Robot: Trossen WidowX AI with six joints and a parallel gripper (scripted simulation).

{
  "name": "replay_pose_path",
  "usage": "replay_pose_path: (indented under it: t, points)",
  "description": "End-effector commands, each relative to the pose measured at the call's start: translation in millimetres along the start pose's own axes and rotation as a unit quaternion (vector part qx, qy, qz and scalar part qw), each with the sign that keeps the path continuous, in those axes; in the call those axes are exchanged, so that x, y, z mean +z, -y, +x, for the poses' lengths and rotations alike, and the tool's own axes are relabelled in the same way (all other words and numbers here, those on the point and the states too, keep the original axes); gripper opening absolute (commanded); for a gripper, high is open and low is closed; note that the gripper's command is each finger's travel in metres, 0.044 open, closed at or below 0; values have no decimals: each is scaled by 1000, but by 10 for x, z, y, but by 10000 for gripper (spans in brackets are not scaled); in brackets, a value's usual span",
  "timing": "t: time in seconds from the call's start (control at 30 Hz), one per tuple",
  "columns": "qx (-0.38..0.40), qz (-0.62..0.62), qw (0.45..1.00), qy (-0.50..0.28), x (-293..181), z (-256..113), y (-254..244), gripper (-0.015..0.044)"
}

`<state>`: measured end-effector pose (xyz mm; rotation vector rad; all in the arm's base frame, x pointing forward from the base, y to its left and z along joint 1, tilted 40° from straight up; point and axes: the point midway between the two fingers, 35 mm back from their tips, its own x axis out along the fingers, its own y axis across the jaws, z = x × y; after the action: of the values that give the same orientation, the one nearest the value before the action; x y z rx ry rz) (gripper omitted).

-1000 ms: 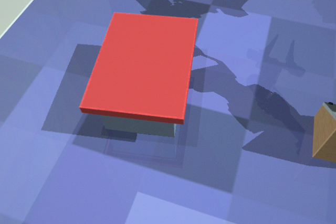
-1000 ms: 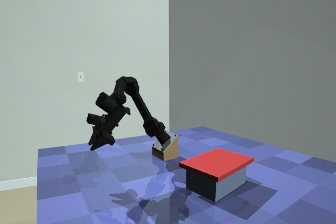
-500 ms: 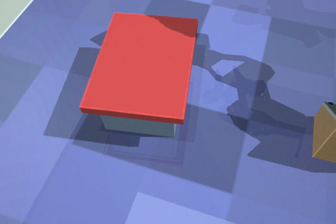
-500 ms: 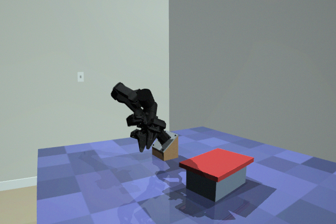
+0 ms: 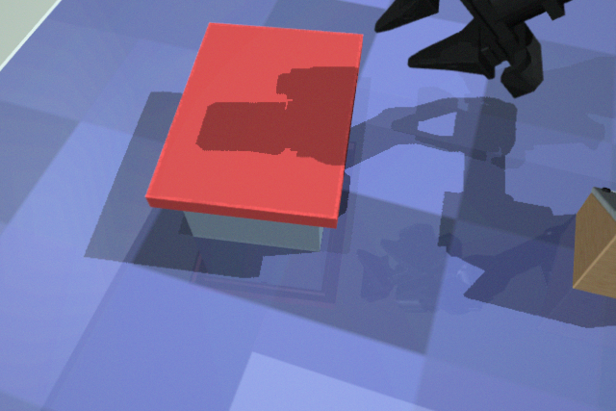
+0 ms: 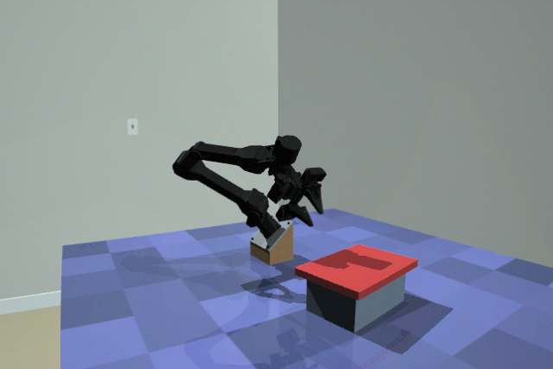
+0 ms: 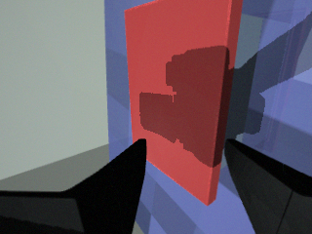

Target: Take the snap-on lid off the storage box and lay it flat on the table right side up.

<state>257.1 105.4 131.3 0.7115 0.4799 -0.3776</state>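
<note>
The flat red lid [image 5: 239,58] [image 6: 371,282] [image 7: 151,54] sits level on top of the grey storage box [image 5: 258,233] [image 6: 379,302] [image 7: 246,54] and overhangs its walls. My gripper [image 5: 393,46] [image 6: 317,219] [image 7: 185,145] is open, with nothing between its fingers. In the top view its fingertips point toward the lid's upper right corner, apart from the lid. In the exterior view it is in the air above and behind the lid. In the wrist view the lid's near edge shows beyond and between the two fingertips. The box's far walls are hidden.
The arm's wooden base block [image 5: 594,247] [image 6: 281,249] stands on the blue checkered table [image 5: 149,346] [image 6: 178,324], to the right of the box in the top view. The arm's shadow falls across the lid and table. Walls stand behind the table.
</note>
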Motion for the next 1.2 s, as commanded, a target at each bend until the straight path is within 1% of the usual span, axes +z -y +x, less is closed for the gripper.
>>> replay_pose_path:
  t: [0.0, 0.1, 0.2, 0.33, 0.4, 0.63, 1.17]
  points:
    - [3, 2, 1000, -15, -125, -20, 36, 235]
    - [2, 0, 1000, -8, -69, -12, 16, 235]
    - [3, 2, 1000, -15, -126, -3, 51, 235]
    - [3, 2, 1000, -15, -135, 273, 364, 235]
    - [4, 2, 1000, -14, -132, 320, 433, 235]
    - [3, 2, 1000, -15, -135, 356, 425, 235]
    - [3, 2, 1000, -15, -147, 606, 396, 235]
